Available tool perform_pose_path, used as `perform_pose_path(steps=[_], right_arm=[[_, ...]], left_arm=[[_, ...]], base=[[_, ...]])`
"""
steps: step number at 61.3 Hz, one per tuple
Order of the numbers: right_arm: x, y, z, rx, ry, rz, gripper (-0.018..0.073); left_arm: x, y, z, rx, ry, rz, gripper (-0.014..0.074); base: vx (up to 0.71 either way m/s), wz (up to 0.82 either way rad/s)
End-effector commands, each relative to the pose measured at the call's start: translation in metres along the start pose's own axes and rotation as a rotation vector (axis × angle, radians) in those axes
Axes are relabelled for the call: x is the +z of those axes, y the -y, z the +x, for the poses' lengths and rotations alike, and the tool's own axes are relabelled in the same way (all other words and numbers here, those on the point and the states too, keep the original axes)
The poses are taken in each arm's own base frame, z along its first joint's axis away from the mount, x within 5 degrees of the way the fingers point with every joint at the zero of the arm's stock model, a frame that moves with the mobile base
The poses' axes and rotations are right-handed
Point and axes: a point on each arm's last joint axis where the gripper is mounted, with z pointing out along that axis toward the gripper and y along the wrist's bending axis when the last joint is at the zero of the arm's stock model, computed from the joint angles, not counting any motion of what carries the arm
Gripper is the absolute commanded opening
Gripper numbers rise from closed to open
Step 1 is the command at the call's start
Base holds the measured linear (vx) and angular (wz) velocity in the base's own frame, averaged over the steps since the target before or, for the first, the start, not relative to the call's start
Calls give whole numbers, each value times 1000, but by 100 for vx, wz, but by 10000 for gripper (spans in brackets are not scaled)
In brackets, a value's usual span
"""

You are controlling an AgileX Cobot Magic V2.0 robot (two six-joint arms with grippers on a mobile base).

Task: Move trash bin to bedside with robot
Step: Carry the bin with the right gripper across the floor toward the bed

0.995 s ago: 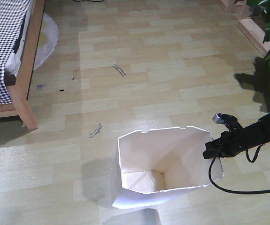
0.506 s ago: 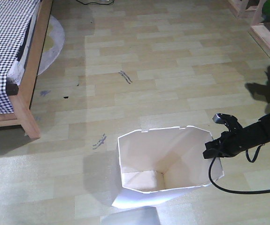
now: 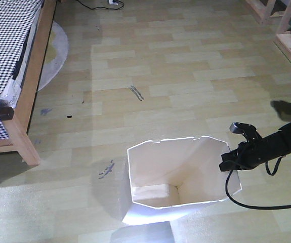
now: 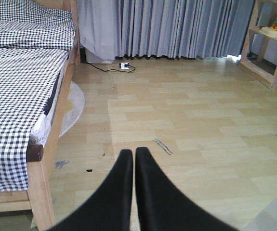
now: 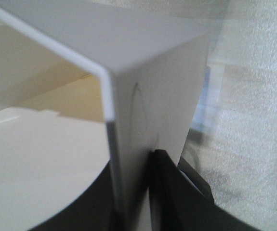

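The white trash bin [image 3: 155, 169] stands on the wooden floor at the bottom middle of the front view, its cream inside showing. My right gripper [image 3: 227, 163] is shut on the bin's right rim; in the right wrist view the bin wall [image 5: 143, 96] sits pinched between the black fingers [image 5: 166, 180]. The bed with black-and-white check bedding [image 3: 6, 55] and its light-brown side rail [image 3: 28, 96] lie at the far left, apart from the bin. My left gripper [image 4: 131, 153] is shut on nothing, hanging above the floor beside the bed [image 4: 18, 86].
A pale round mat [image 3: 54, 50] pokes out from under the bed. A power strip with its cord [image 4: 124, 65] lies by the grey curtains [image 4: 177, 29]. Wooden shelving [image 3: 287, 35] stands at the right. Dark scuffs [image 3: 135, 92] mark the floor.
The floor marks and the bedpost have slid down the front view and the plant at the right has mostly left it. The bin and right gripper hold the same spot in frame.
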Motion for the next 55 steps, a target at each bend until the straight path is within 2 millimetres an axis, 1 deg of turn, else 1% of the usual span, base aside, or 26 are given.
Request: perform_pose_path(steps=[1, 55], right_arm=[[-28, -27, -21, 1, 88, -178, -4], [-28, -27, -21, 1, 88, -178, -3]], left_arm=[[1, 0, -1, -10, 65, 4, -6], [1, 0, -1, -10, 65, 4, -6]], base=[[24, 5], [26, 7]])
